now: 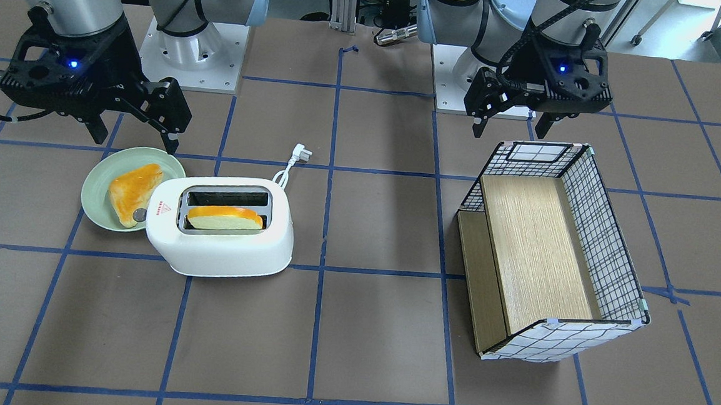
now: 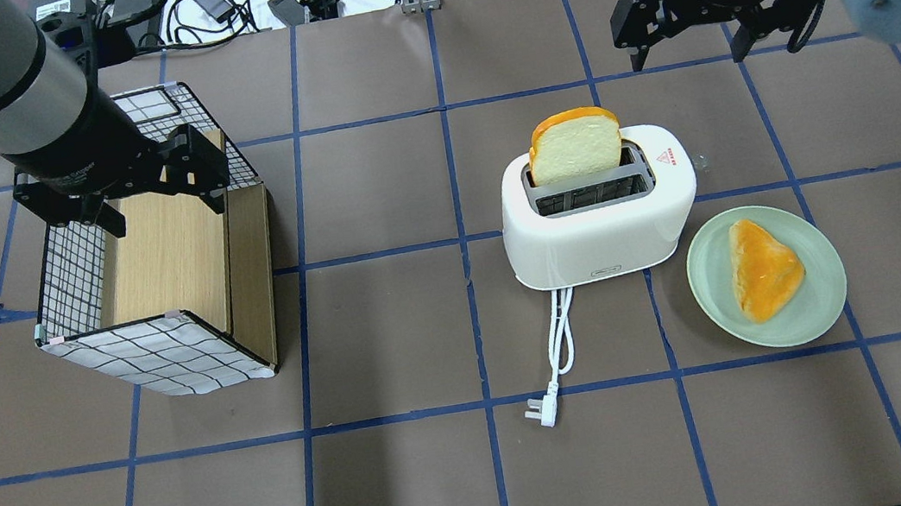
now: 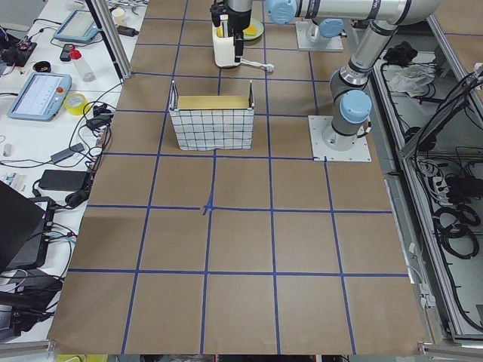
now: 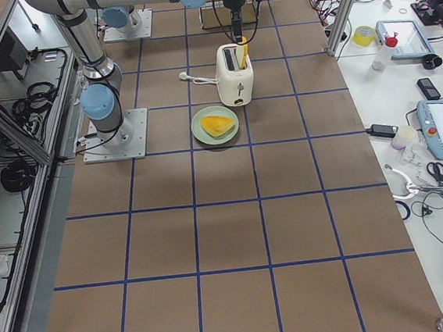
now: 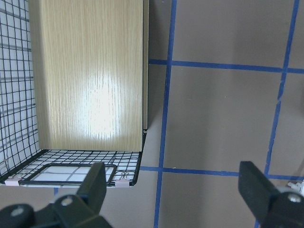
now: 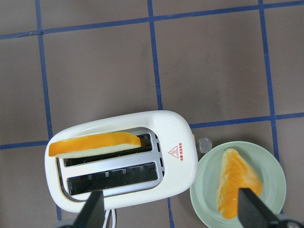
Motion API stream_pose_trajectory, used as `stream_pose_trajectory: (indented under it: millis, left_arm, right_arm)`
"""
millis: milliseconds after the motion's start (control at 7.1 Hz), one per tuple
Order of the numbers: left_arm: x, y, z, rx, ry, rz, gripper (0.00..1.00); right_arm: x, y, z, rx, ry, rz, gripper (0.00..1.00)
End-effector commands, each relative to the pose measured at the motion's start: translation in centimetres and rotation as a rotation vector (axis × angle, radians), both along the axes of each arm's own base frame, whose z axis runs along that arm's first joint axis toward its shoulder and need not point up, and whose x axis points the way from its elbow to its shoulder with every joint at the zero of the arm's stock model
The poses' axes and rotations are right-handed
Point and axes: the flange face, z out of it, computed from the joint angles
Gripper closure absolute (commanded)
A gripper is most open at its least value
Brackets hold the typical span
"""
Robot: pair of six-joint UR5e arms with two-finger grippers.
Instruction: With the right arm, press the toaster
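Observation:
The white two-slot toaster (image 1: 226, 250) stands on the table, with a bread slice (image 1: 225, 218) upright in one slot. Its red triangle sticker and grey knob (image 1: 140, 215) face the plate. It also shows in the overhead view (image 2: 597, 238) and in the right wrist view (image 6: 180, 137). My right gripper (image 2: 686, 58) is open and empty. It hangs high above the table and touches nothing, and its wrist view looks straight down on the toaster. It shows in the front-facing view (image 1: 136, 142) too. My left gripper (image 2: 167, 212) is open and empty above the basket.
A green plate (image 2: 822, 300) with a second bread slice (image 2: 762, 269) sits beside the toaster's knob end. The white cord and plug (image 2: 543, 413) trail toward the robot. A wire-grid basket (image 2: 150, 353) with a wooden floor stands on the robot's left side.

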Motion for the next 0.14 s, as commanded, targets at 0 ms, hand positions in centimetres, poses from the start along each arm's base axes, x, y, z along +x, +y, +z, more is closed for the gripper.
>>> stream_pose_trajectory:
  millis: [0]
  left_arm:
    - [0.00,0.00,0.00,0.000,0.000,0.000,0.00]
  right_arm:
    - [-0.05,-0.06,0.23,-0.011,0.002,-0.004,0.00]
